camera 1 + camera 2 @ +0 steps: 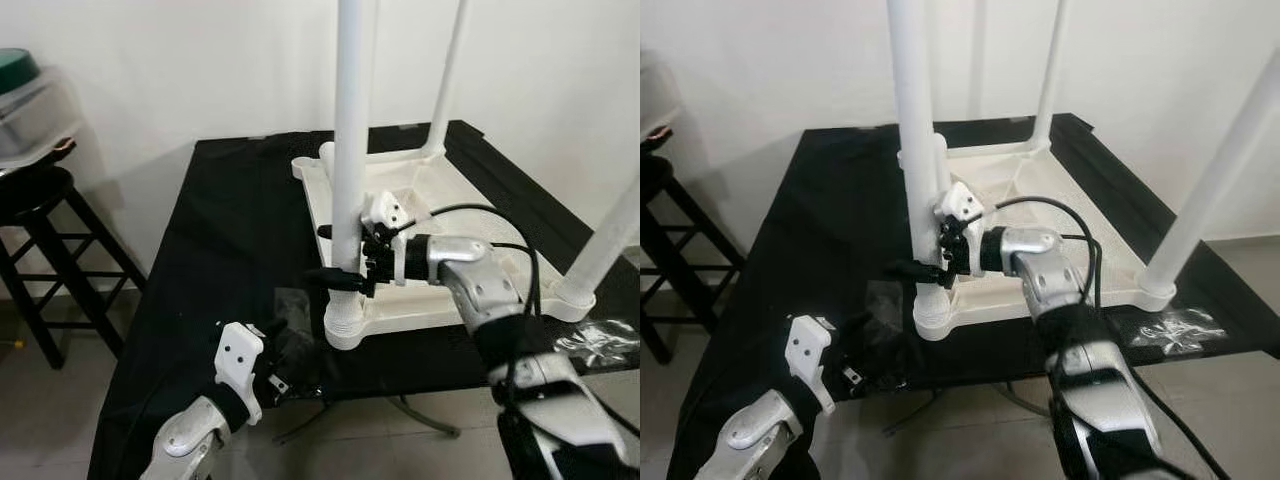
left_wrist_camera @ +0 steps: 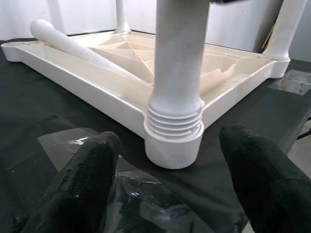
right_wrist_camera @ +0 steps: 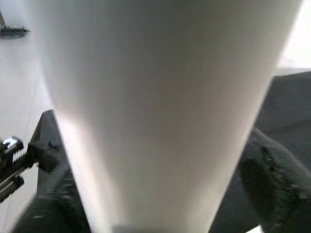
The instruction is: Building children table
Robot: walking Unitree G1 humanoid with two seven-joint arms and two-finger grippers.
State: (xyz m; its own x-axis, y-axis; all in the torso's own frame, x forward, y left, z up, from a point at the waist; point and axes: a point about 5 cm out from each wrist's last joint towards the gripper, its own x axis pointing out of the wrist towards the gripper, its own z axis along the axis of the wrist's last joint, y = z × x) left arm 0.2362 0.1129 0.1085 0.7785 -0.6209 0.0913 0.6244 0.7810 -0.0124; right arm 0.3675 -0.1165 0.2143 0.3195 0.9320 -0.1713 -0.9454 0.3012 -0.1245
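A white plastic children's table [image 1: 440, 315] lies upside down on a black-covered table. Three legs stand upright in its corners; the near-left leg [image 1: 352, 120] sits in its threaded socket [image 2: 175, 131]. My right gripper [image 1: 340, 255] reaches in from the right and is shut on this leg just above the socket, one finger on each side [image 3: 272, 170]. My left gripper [image 1: 295, 360] rests low on the black cloth in front of that corner, open, its fingers [image 2: 92, 165] spread either side of the socket without touching it. A loose leg [image 2: 63, 41] lies on the tabletop's underside.
Clear plastic wrap [image 1: 295, 300] lies on the cloth by my left gripper, and another plastic bag [image 1: 600, 340] at the front right edge. A dark wooden stool [image 1: 40, 200] with a green-lidded container [image 1: 25, 110] stands to the left. A white wall is close behind.
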